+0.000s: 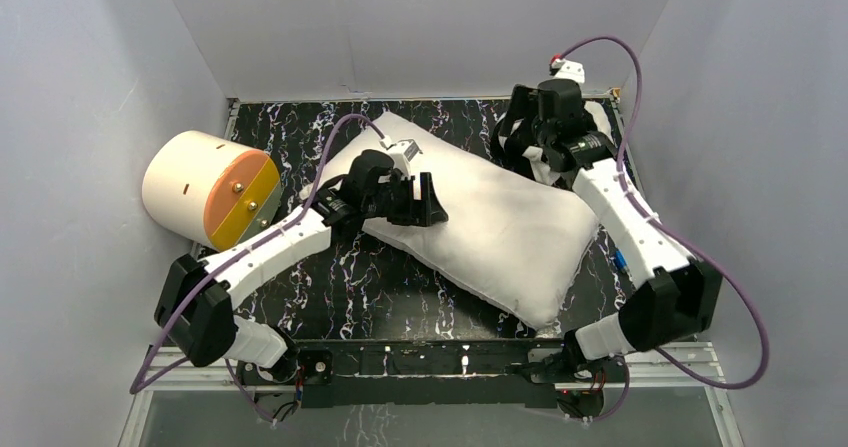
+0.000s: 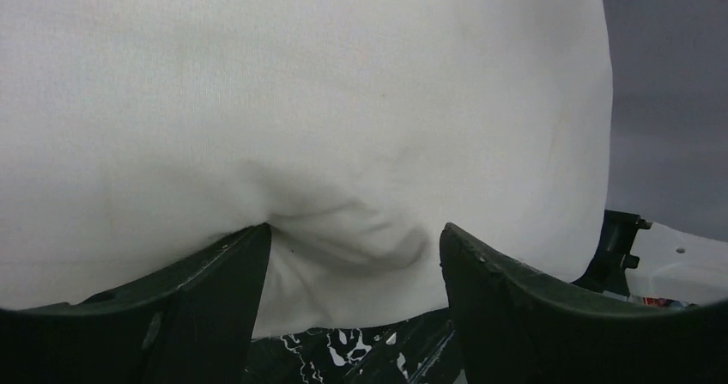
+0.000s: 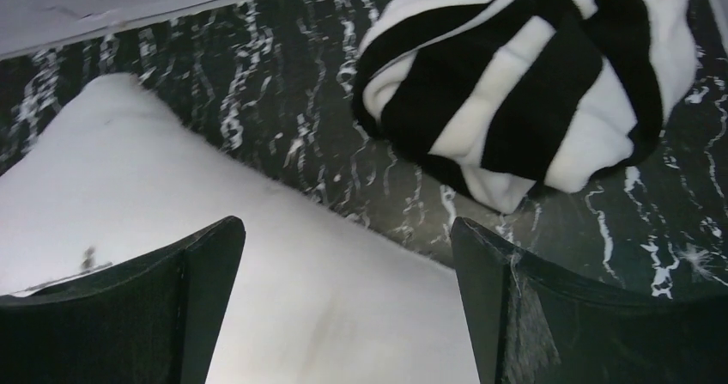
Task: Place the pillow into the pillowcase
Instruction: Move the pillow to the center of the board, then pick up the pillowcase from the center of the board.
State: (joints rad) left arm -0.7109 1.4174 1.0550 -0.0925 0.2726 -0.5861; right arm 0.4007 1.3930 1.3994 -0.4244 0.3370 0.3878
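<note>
The left pincer (image 2: 354, 229) has its jaws apart and is pushed against the pillow (image 1: 500, 227). A soft dimple of white cloth sits between its two fingers, but they do not pinch it. The right pincer (image 3: 345, 222) is also wide apart and holds nothing. It hangs over the surface (image 1: 380, 287), with the pillow's edge below it and to its left. The pillowcase (image 3: 532, 83) lies just ahead of it and to its right, clear of both fingers.

The main risk, as I judge it, comes from the pillowcase. It lies as a crumpled heap and its mouth cannot be made out. If the right pincer closes on it blindly, it may catch both layers at once and hold the sleeve shut, or lift it by a closed end.

On the left side the pillow is plump. Closing there may trap only a thin fold that slips free. A push may instead slide the whole pillow away from the left pincer and onto the heap, burying the opening.

The pillowcase is the only container here, and nothing is seen inside it. The pillow lies wholly outside it on the surface. In the right wrist view a strip of surface shows between the two.
</note>
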